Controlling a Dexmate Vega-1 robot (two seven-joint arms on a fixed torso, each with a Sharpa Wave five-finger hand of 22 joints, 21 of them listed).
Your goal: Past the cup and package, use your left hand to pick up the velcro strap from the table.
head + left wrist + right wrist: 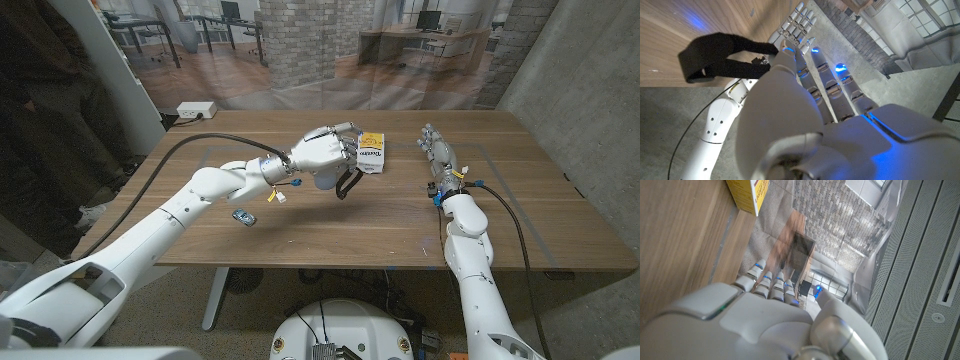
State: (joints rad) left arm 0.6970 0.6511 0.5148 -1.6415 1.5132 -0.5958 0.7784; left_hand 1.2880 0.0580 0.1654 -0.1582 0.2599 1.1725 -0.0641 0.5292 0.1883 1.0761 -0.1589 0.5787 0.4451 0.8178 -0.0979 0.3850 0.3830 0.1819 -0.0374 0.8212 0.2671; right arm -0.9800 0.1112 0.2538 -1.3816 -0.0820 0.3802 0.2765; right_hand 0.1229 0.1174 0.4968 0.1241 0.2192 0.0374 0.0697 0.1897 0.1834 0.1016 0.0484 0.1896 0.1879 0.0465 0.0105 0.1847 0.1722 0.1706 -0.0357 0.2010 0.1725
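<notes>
**Strap off the bench, pinched in left hand**

Nearest, at about 8 o'clock from the bench's (330,235) middle: a small blue-and-white object (241,215) lying on the wood, just under the left forearm, too small to identify.

Further in, near the middle: left hand (322,150) raised above the bench, fingers curled, grasping the black velcro strap (349,184). Strap hanging in a loop below the hand at its 5 o'clock, clear of the wood. Seen from the left wrist: same strap (710,62) held at one end between the fingertips (790,47), the loop sticking out free beyond them.

Under and behind the left hand: a pale grey cup (327,180), mostly hidden by the hand.

Just at 3 o'clock of the left hand: a yellow-and-white package (371,153), standing on the bench, close beside the fingers; touching or not, cannot tell. Same package's corner (747,194) seen from the right wrist.

At 3 o'clock on the bench, well apart from the strap: right hand (436,150), released, fingers straight and together, pointing toward 12 o'clock, holding nothing.
</notes>
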